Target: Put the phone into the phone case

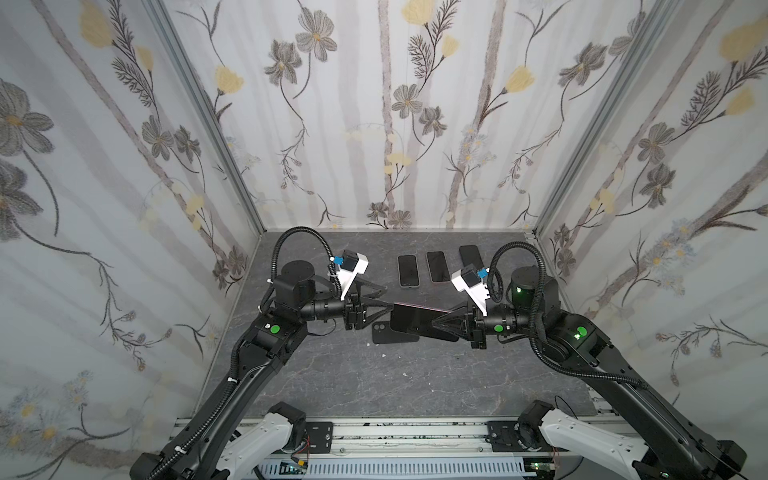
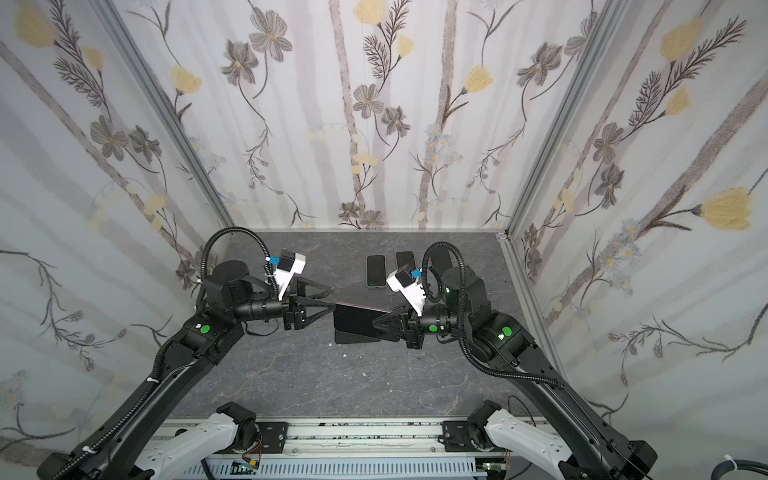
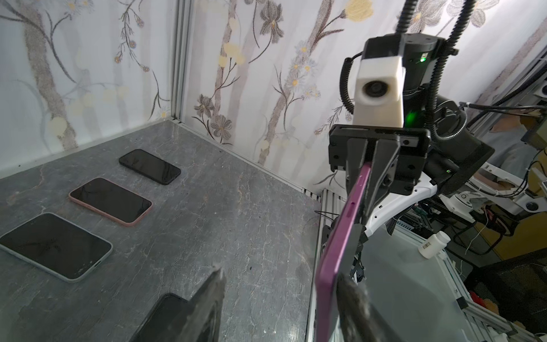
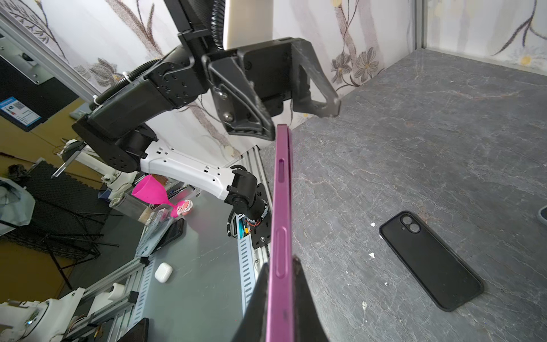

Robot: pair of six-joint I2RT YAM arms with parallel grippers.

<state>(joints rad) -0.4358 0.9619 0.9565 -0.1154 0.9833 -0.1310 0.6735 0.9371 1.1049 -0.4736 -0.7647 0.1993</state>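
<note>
Grey marbled tabletop (image 1: 353,386): black phone case (image 4: 432,262), three phones (image 1: 438,266), perhaps crumbs (image 4: 370,254).

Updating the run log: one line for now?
right gripper shut on phone | left gripper open at its far end | phone case flat on table

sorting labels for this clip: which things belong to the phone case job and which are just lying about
Part of the job: purple phone, held in the right claw; black phone case, flat on the table; left claw, open at the phone's free end.

Just lying about: grey-edged phone, pink-edged phone, black phone, in a row at the back.
</note>
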